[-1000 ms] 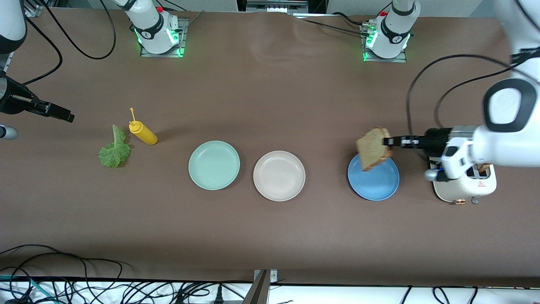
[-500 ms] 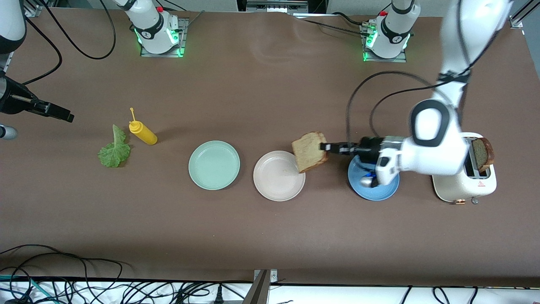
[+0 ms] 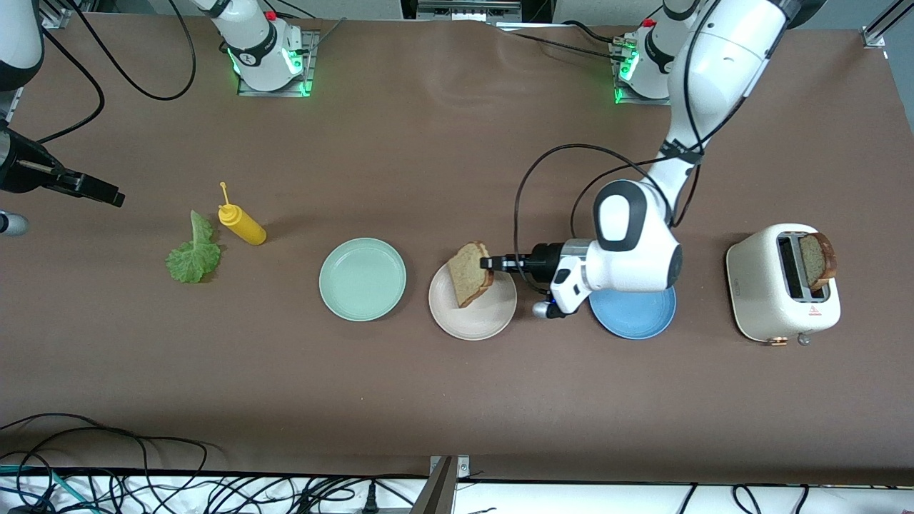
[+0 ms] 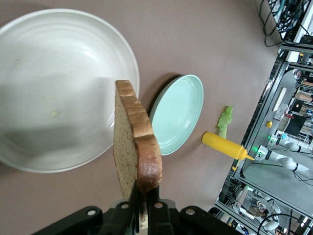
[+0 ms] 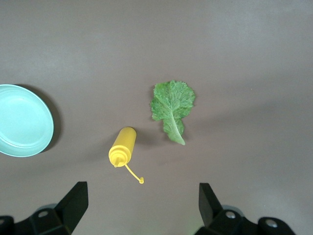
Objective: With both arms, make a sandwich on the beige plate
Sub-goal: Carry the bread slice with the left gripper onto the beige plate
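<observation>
My left gripper is shut on the crust of a brown bread slice, holding it on edge over the beige plate. In the left wrist view the slice stands upright between the fingers of that gripper, with the plate bare below it. A second slice sticks up out of the toaster. The lettuce leaf lies flat toward the right arm's end. My right gripper hangs open and holds nothing, above the table beside the leaf; it waits there.
A mint green plate sits beside the beige one, and a blue plate lies partly under the left arm. A yellow squeeze bottle lies next to the lettuce. Loose cables run along the table edge nearest the camera.
The left arm has carried the bread slice from over the blue plate to over the beige plate, and lower. The toaster now shows fully. The right arm has not moved.
</observation>
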